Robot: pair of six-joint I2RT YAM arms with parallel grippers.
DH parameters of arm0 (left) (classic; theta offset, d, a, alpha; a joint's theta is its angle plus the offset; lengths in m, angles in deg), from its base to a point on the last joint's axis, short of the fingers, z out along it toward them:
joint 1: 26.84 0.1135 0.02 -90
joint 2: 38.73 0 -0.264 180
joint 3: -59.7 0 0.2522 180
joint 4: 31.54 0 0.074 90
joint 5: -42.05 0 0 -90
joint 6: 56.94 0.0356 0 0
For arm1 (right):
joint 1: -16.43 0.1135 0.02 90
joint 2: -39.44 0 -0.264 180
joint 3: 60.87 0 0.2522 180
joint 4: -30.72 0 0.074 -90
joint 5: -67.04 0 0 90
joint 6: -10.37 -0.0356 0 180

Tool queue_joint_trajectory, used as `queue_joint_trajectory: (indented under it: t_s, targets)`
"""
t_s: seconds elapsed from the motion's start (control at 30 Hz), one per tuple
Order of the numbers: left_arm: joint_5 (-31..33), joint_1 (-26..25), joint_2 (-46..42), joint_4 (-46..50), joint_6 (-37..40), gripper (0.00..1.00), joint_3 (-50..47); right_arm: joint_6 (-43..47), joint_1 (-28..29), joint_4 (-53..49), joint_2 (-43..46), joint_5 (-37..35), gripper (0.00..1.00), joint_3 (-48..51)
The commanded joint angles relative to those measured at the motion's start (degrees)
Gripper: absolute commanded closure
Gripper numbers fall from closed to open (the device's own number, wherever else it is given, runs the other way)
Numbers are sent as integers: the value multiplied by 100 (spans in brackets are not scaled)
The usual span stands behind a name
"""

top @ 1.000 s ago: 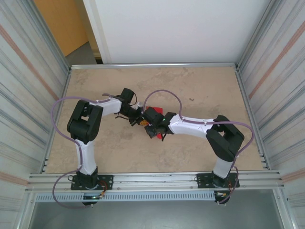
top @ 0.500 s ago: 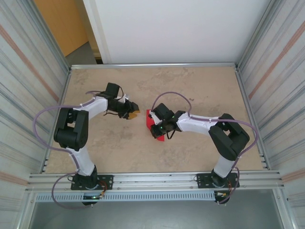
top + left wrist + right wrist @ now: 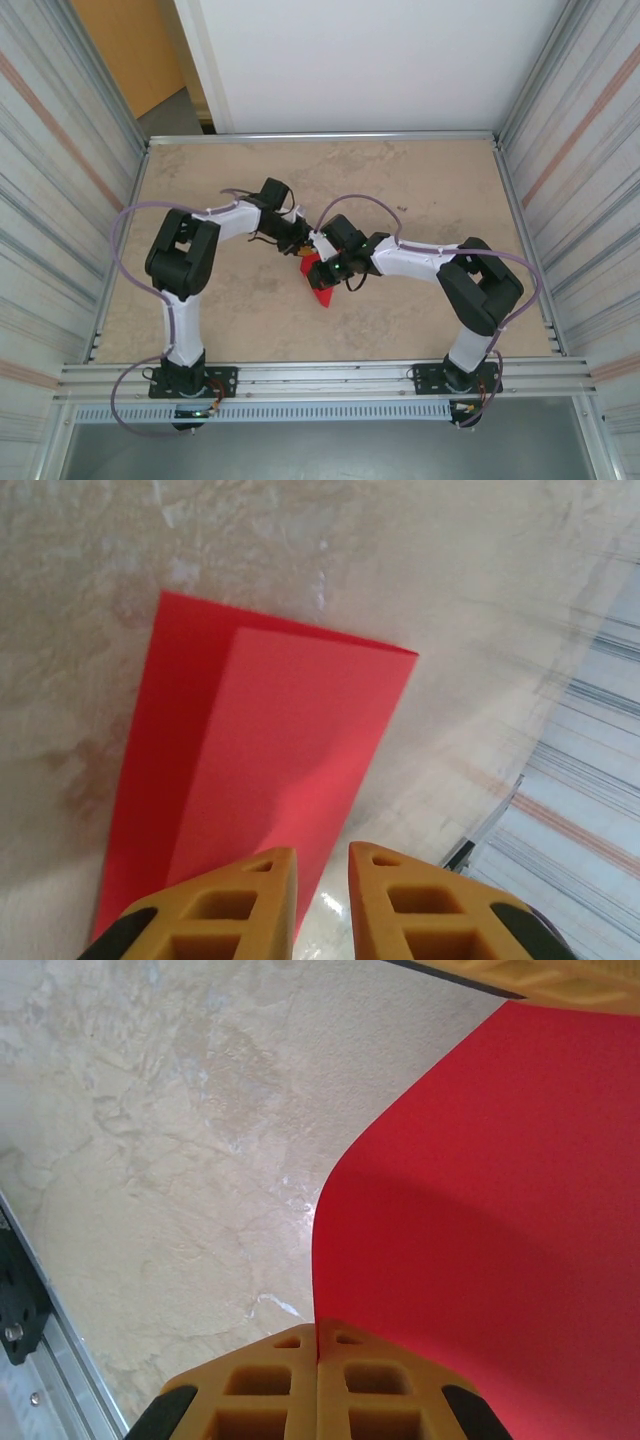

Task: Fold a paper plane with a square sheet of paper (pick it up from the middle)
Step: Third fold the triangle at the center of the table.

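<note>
Red paper is what both of my hands are working at. The sheet of paper point(image 3: 270, 740) lies folded on the bench point(image 3: 450, 580), one layer doubled over another, with a strip of the under layer showing along one long side.

My right hand point(image 3: 318, 1370) is the one that has it. Its fingers are pressed together with no gap, and the sheet's edge runs straight into the seam between them, so I judge it clamped on the paper. From that pinch the sheet rises and spreads ahead of the hand and off to its right, curving up from the bench. The bare stone-patterned surface is ahead and to its left.

My left hand point(image 3: 322, 900) has its fingers a little apart. I can see bench through the narrow gap, and nothing sits between them. The sheet's long axis runs straight away from this hand. Its near end comes right up to the tip of the finger on the left of the wrist view, and its far end finishes in a slanted edge.

Seen from above, the two hands almost meet over the paper, the left at one end and the right at the side.

The next move turns on that near end, I think. My left hand is lined up along the length and must shift slightly towards the paper to get it between the fingers.
</note>
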Motion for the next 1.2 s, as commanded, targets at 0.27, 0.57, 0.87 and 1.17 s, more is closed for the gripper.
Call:
queue_joint_trajectory:
  t_s: [0.27, 0.57, 0.87, 1.17]
  targets:
    - [667, -153, 805, 1161, 644, 82, 806, -251, -212, 3, -123, 6, 97, 124]
    - [763, -162, 924, 1329, 807, 84, 806, -417, -374, -163, -269, -288, 95, 4]
    - [687, -161, 897, 1295, 821, 87, 805, -420, -404, -192, -410, -220, 94, -132]
    - [606, -162, 833, 1214, 773, 92, 787, -392, -408, -194, -558, -98, 94, -213]
